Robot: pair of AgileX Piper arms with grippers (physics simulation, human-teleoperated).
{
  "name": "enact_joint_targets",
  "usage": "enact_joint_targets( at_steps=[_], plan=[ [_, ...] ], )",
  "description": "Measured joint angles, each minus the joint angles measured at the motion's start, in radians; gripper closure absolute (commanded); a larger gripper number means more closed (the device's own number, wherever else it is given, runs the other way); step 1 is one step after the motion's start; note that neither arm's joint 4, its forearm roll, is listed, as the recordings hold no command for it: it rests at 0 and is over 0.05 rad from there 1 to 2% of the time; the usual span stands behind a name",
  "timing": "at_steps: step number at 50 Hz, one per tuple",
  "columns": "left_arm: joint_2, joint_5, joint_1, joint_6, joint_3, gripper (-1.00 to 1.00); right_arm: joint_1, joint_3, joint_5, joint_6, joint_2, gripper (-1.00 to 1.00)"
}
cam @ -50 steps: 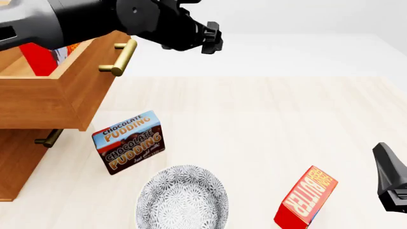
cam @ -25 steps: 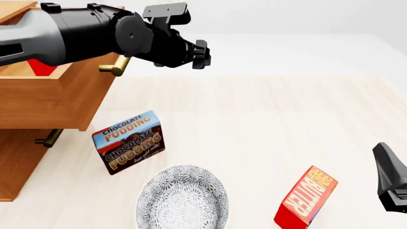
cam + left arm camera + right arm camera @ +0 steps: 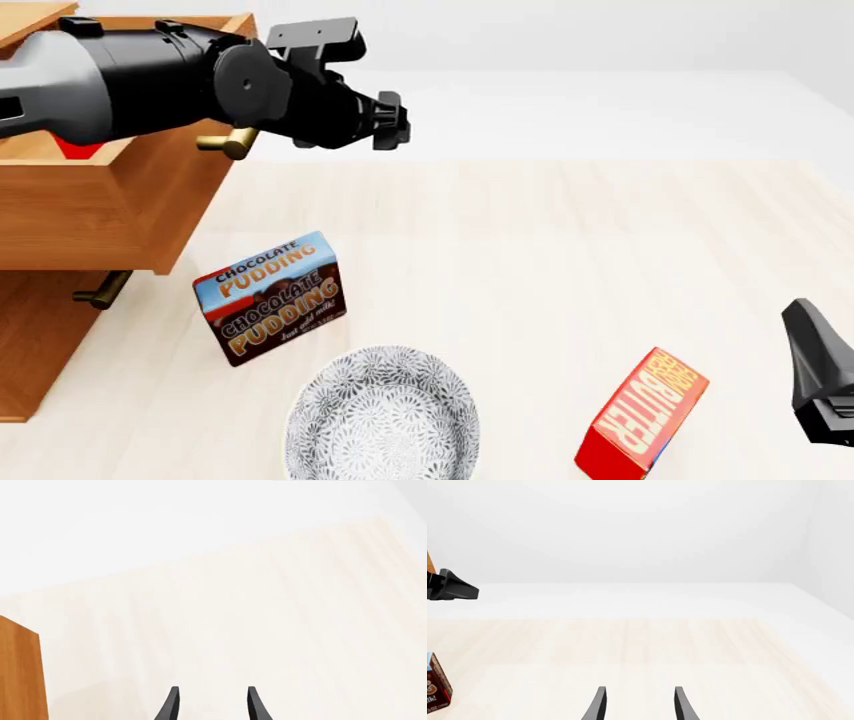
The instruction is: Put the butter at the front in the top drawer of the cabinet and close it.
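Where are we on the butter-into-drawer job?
Looks done: a red carton, likely the butter, sits inside the open top drawer, mostly hidden by the left arm. In hand: nothing. The left claw is open and empty, hanging just past the brass handle; the right claw is open over bare table. Left: close the drawer. A twin butter box stands near the patterned bowl.

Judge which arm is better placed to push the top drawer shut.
Left. The left gripper hangs open and empty beside the open top drawer's handle; the right gripper sits far off.
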Motion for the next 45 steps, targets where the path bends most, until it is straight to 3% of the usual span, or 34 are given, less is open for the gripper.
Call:
enact_joint_targets(
  at_steps=[45],
  plan=[
    [-0.068, -0.016, 0.141, 0.032, 0.112, -1.00, 0.000, 0.000, 0.000, 0.000, 0.000, -1.00]
  ],
)
